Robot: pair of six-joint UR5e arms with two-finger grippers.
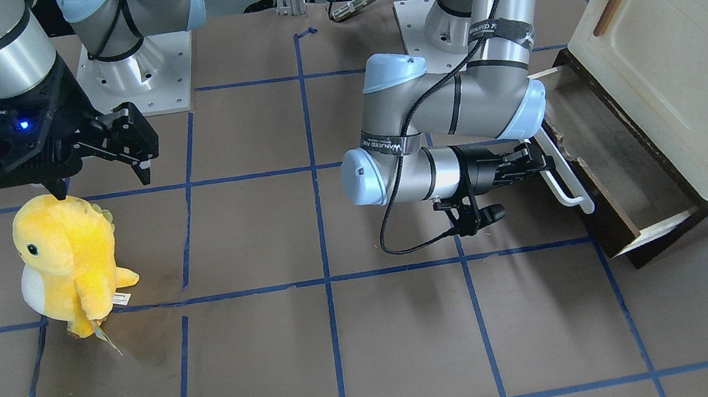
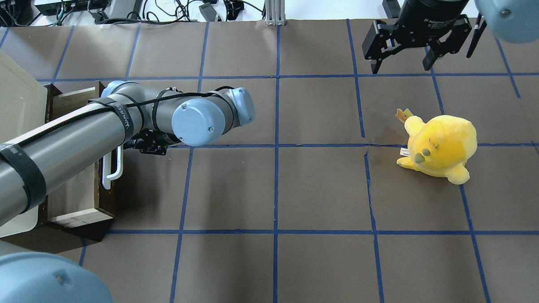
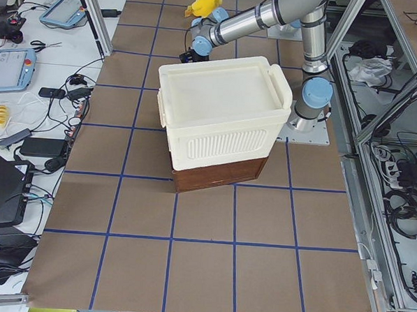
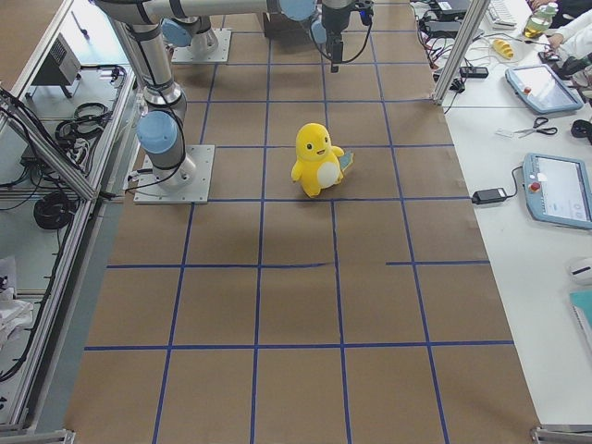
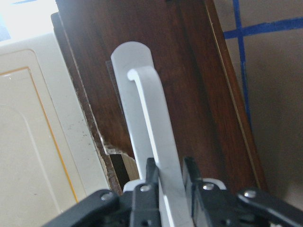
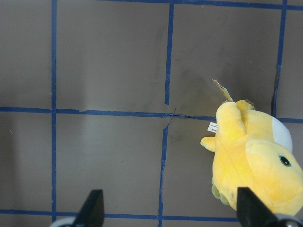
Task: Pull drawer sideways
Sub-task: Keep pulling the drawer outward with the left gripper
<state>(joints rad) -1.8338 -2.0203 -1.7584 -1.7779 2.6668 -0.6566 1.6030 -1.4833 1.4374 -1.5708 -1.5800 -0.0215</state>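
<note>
The drawer [image 1: 611, 165] has a dark brown front, pale wood sides and a greyish inside. It stands pulled out from under the cream-white cabinet [image 1: 676, 34]. Its long white bar handle [image 1: 565, 183] runs along the front. My left gripper [image 1: 536, 159] is shut on the handle; the left wrist view shows both fingers clamped around the white bar [image 5: 156, 137]. The drawer also shows in the overhead view [image 2: 78, 180] with its handle [image 2: 114, 166]. My right gripper [image 1: 101, 174] hangs open and empty above the table, far from the drawer.
A yellow plush toy [image 1: 69, 261] stands on the table below my right gripper; it also shows in the right wrist view [image 6: 255, 161]. The cabinet has a door with a small brown wooden handle [image 1: 611, 5]. Blue tape lines grid the brown tabletop.
</note>
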